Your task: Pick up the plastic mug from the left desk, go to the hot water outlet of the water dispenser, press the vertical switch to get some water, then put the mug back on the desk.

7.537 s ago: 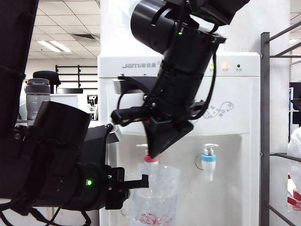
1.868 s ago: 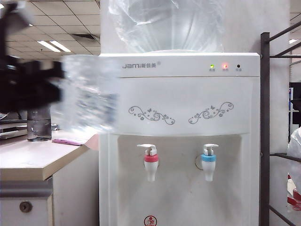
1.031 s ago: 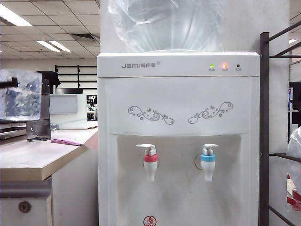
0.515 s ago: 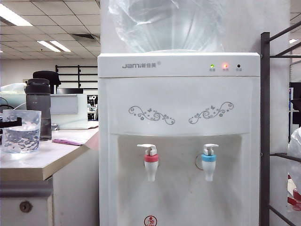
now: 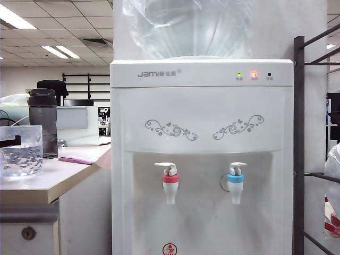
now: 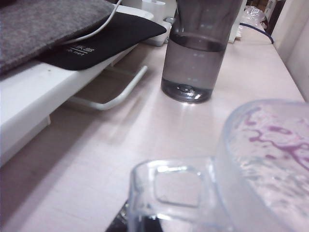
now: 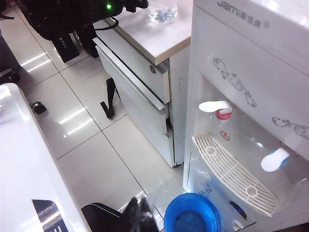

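We read "Jami" in grey letters, followed by small characters too fine to make out, on the tall white water dispenser cabinet [image 5: 202,133]. White print on the black pad [image 6: 104,38] stays illegible.

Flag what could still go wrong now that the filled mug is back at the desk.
1. The plastic mug, holding water, sits near the left desk's front edge; the shut left gripper, at its handle, could drag or tip it when pulling away.
2. The dark bottle stands close behind the mug, so a forward nudge could knock it.
3. The right gripper, shut, is raised well above the blue bucket, and could clip it only if brought far down.
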Tool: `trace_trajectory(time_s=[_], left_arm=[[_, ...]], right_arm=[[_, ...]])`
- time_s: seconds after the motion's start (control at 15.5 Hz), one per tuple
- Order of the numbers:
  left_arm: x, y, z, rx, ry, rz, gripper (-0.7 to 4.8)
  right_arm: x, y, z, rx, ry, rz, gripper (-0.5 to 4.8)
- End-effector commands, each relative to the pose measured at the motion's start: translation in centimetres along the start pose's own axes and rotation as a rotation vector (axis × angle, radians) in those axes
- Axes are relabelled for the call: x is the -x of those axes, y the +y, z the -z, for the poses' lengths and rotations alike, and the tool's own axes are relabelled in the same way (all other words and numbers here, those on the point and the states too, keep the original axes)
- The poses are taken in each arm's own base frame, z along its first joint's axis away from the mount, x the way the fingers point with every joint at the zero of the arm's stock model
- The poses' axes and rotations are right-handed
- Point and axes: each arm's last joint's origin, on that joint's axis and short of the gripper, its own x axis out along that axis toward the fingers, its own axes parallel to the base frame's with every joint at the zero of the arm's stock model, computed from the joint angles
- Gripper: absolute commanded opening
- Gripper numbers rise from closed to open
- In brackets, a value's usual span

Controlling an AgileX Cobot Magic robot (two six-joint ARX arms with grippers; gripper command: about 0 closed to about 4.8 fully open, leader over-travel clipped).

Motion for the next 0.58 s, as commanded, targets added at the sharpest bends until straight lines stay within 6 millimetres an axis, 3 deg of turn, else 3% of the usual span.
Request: trace_trajectory(time_s=[0.06,0.32,0.39,0.45,0.58], left_arm=[[0.02,0.0,0.15,-0.016,0.018,0.003,-0.05],[-0.01,0.03,0.15,-0.015,0.019,-0.009,-0.01],[-0.01,0.03,0.13,-0.014,0.017,-0.009,0.3],[-0.01,0.02,0.03,-0.013,0.006,-0.008,1.66],[-0.01,0.01,-0.13,-0.01,-0.01,-0.007,1.86]], right_arm=[[0.09,0.03,-0.15,0.001,-0.013,-0.005,-0.05],[0.09,0.03,-0.15,0.001,-0.013,-0.004,-0.05],[0.09,0.03,-0.15,0.001,-0.013,-0.005,-0.05],[0.09,0.03,-0.15,0.001,-0.013,-0.005,-0.05],[0.09,0.03,-0.15,0.001,-0.013,-0.005,-0.05]])
